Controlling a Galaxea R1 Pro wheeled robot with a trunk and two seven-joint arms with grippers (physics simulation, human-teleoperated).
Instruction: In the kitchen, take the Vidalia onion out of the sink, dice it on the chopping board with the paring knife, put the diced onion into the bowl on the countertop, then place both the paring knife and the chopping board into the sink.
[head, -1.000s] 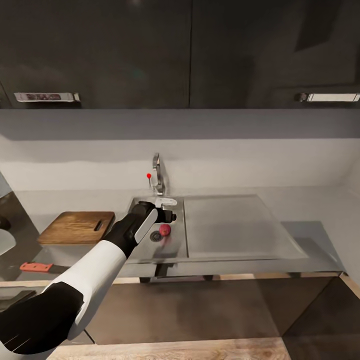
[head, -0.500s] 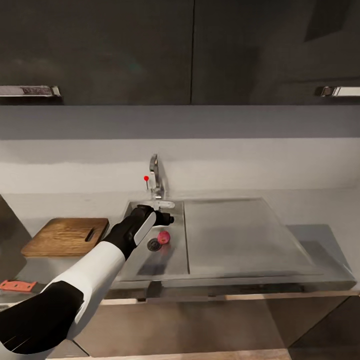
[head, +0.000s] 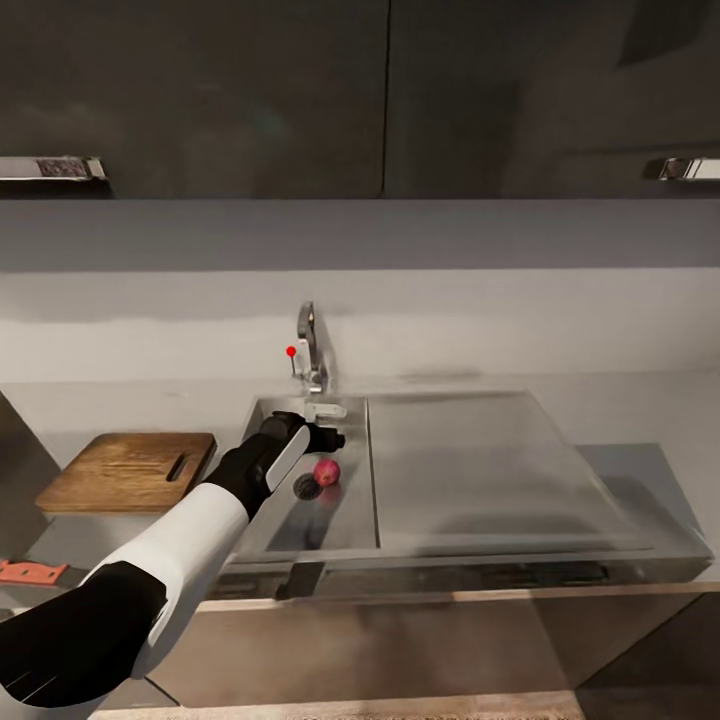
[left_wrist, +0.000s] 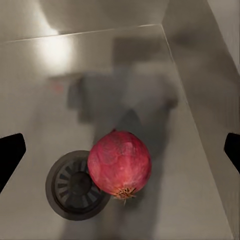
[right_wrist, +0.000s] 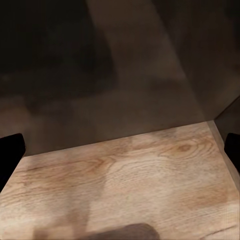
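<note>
Left gripper (head: 325, 440): hanging over the sink basin with its fingers spread wide, nothing in them. In the left wrist view the black fingertips (left_wrist: 11, 152) sit way out at the edges with the onion between them but clear of both.
Onion (left_wrist: 119, 163): reddish, lying on the basin floor, partly overlapping the round drain (left_wrist: 75, 186). From the head view it's just beside the gripper (head: 327, 471).
Sink (head: 320, 520): grey steel, flat drainboard (head: 470, 470) on its right side, chrome tap (head: 311, 350) with a red knob behind.
Chopping board (head: 125, 471): on the countertop (head: 640, 470), left of the sink, bare.
Paring knife (head: 30, 573): orange-red handle lying nearer the front edge than the board, blade partly hidden by the left arm.
Right gripper (right_wrist: 120, 150): fingers wide apart too, facing a wood-grain floor (right_wrist: 125, 185) and dark cabinet fronts.
</note>
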